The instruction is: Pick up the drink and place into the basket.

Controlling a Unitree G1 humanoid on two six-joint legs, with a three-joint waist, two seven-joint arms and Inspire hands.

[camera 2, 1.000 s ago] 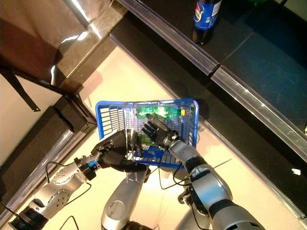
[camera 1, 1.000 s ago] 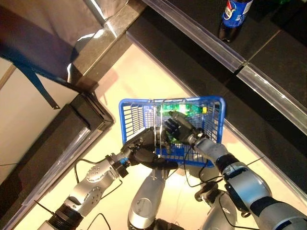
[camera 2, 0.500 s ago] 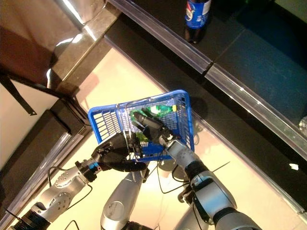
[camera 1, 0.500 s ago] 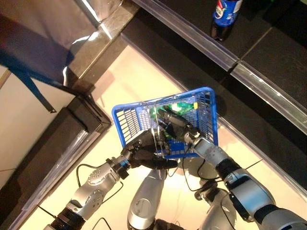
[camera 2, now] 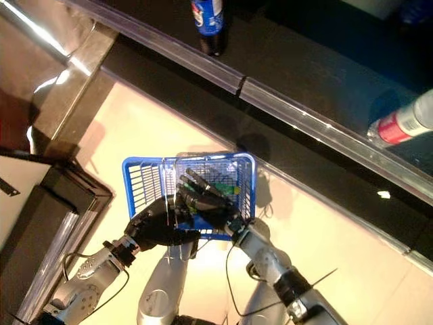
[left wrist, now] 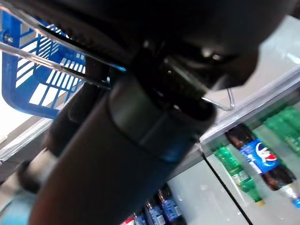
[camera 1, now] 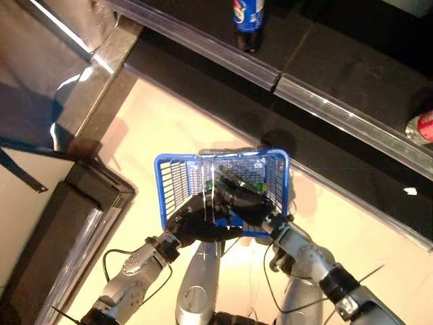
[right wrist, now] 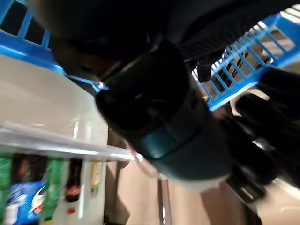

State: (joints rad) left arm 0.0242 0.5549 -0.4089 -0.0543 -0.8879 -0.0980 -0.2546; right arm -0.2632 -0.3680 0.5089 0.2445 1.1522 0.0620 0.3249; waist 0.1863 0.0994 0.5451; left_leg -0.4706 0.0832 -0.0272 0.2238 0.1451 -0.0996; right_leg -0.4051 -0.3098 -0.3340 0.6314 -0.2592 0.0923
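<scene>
The blue basket (camera 1: 177,181) is being held over the floor by the left hand (camera 1: 193,222), its fingers curled round the wire handle (camera 1: 211,193). The right hand (camera 1: 245,198) is being lifted out of the basket, fingers extended over the green drink (camera 1: 256,185) lying at its far right.
</scene>
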